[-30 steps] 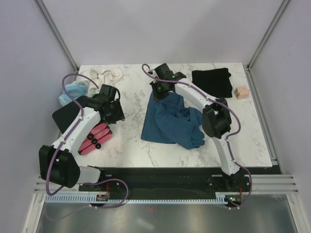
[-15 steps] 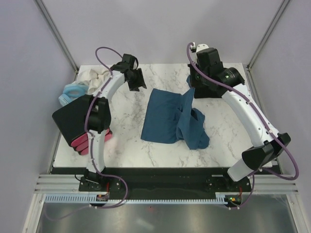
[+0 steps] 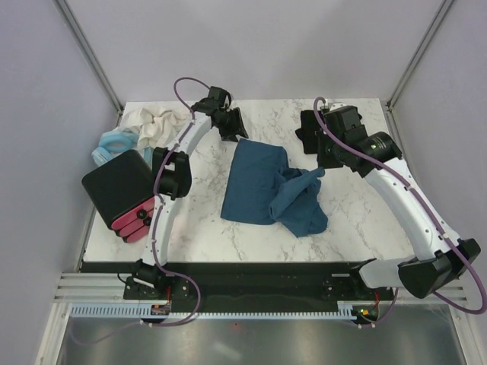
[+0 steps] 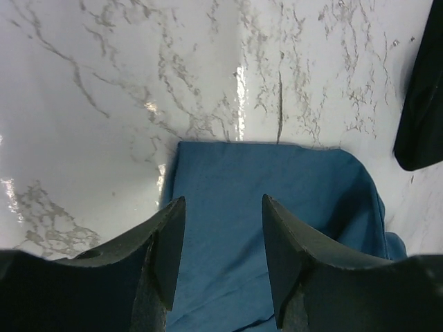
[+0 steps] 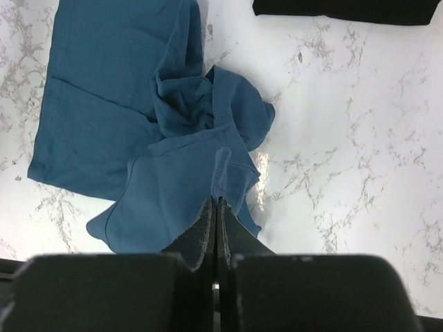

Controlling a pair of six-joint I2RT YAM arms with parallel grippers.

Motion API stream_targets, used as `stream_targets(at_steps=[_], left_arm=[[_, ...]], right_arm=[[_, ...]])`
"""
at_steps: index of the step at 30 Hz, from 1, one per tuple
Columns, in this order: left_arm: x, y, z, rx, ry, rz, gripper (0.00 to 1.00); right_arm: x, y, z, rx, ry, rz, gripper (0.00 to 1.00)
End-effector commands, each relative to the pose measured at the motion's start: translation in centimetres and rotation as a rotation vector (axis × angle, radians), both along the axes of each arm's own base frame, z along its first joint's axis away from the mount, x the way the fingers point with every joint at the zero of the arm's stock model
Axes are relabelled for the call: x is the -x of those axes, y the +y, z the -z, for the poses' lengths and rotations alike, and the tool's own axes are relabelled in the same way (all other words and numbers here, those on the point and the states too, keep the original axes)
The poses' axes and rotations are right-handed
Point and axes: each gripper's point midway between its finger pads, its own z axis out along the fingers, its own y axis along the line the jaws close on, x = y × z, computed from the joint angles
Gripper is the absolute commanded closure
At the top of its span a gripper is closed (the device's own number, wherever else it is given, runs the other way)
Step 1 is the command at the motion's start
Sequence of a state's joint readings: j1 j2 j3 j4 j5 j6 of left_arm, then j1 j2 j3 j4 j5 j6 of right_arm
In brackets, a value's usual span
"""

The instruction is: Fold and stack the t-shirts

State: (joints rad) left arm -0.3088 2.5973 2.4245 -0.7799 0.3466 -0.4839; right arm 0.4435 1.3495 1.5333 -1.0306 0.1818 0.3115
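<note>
Your right end effector (image 5: pixel 216 202) is clenched on a fold of the teal-blue t-shirt (image 5: pixel 104 104). Your left end effector (image 4: pixel 223 202) hangs released over the shirt's corner, and the black t-shirt (image 5: pixel 346 7) lies apart.

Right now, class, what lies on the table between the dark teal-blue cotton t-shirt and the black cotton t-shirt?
Only bare white marble table, seen in the right wrist view between teal-blue t-shirt and black t-shirt.

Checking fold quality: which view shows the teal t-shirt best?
Top external: the whole teal t-shirt lies unobstructed. Right wrist shows it larger, but cropped at the frame's top; left wrist catches only one end.
</note>
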Motion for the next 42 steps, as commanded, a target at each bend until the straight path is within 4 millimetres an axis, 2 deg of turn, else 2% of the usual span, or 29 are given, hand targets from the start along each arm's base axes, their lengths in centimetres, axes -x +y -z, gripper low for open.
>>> stream_targets(at_steps=[1, 8, 10, 11, 17, 19, 21, 24, 28, 29, 32, 39, 42], left_arm=[[0.3, -2.7, -1.0, 0.000, -0.066, 0.088, 0.45], [1.9, -2.9, 3.0, -0.198, -0.048, 0.076, 0.45], [1.4, -2.6, 3.1, -0.212, -0.053, 0.027, 0.46], [1.0, -2.5, 2.7, -0.216, -0.067, 0.010, 0.46], [-3.0, -1.8, -2.6, -0.244, -0.267, -0.080, 0.46], [-3.7, -1.5, -3.5, -0.253, -0.300, -0.105, 0.46], [-4.2, -1.2, -3.6, -0.255, -0.310, -0.116, 0.46], [-4.2, -1.1, -2.8, -0.253, -0.297, -0.115, 0.46], [-3.6, -1.4, -0.4, -0.252, -0.251, -0.078, 0.46], [-3.1, -1.4, 0.8, -0.258, -0.223, -0.069, 0.46], [-2.3, -1.3, 2.7, -0.269, -0.172, -0.064, 0.46], [0.1, -2.4, 5.8, -0.293, -0.090, -0.007, 0.45], [0.9, -2.3, 6.8, -0.304, -0.050, -0.013, 0.50]], right_arm=[[1.0, -0.5, -1.2, -0.022, -0.024, 0.026, 1.00], [0.7, 0.1, -2.6, -0.059, -0.050, 0.008, 1.00], [0.9, 0.2, -2.9, -0.067, -0.053, 0.001, 1.00], [1.0, 0.1, -3.0, -0.065, -0.058, -0.001, 1.00], [1.7, -0.5, -2.2, -0.059, -0.032, -0.002, 1.00], [1.8, -0.6, -1.8, -0.061, -0.021, -0.006, 1.00], [1.9, -0.5, -1.4, -0.068, -0.007, -0.015, 1.00], [1.7, -0.5, -1.0, -0.060, 0.008, -0.026, 1.00], [1.2, -0.6, -0.4, -0.057, 0.025, -0.032, 1.00], [0.9, -0.8, -0.3, -0.053, 0.028, -0.030, 1.00], [0.4, -0.9, -0.2, -0.061, 0.032, -0.027, 1.00], [-0.2, -1.8, -0.4, -0.084, 0.027, -0.009, 1.00], [-0.4, -2.2, -0.7, -0.098, 0.017, -0.001, 1.00]])
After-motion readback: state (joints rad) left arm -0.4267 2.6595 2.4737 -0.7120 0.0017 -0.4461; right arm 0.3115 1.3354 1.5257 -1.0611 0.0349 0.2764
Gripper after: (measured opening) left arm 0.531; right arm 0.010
